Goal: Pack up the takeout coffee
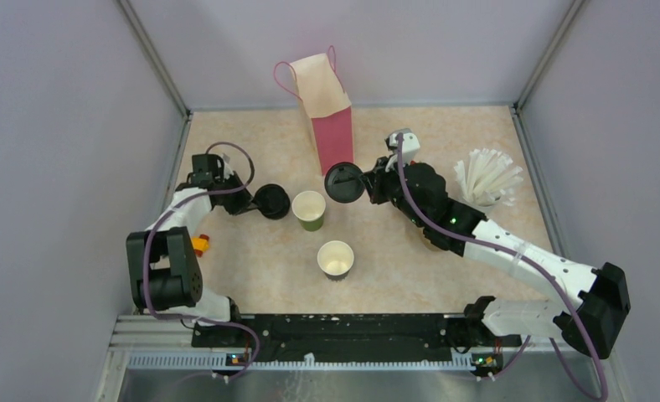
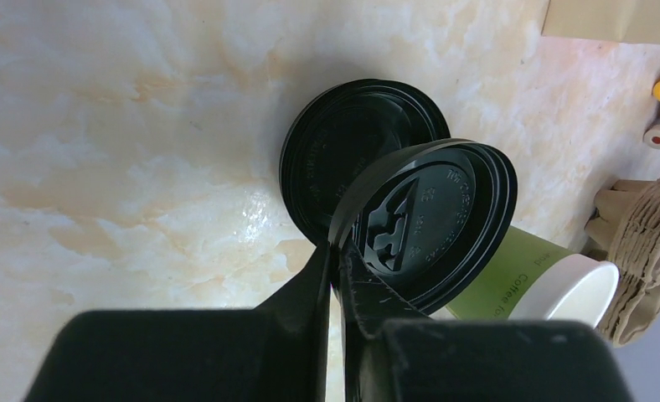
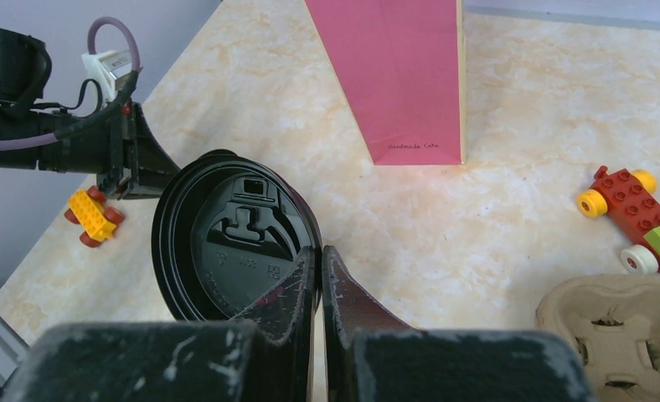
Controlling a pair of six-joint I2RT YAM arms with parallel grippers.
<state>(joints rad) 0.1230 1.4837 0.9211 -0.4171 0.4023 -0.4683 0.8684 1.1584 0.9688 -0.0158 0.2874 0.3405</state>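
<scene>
Surface (image 1: 410,276) lies open between two uncapped cups (image 1: 309,208), (image 1: 336,259) and bag (image 1: 332,138). Left jaws clench a lid (image 2: 431,222), right jaws another lid (image 3: 226,251); carrier (image 3: 620,327) shows in both wrist views.

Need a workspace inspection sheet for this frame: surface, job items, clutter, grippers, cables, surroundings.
surface: marbled beige tabletop, glossy.
job's things: far cup, green-sided, and near cup; both upright, open, no lids on.
clutter: pink paper bag, straws, pulp carrier, toy-brick car, small yellow toy.
grippers: left gripper shut on left lid; right gripper shut on right lid.
cables: purple cable along each arm; no snag seen.
surroundings: grey walls; nothing else seen.
</scene>
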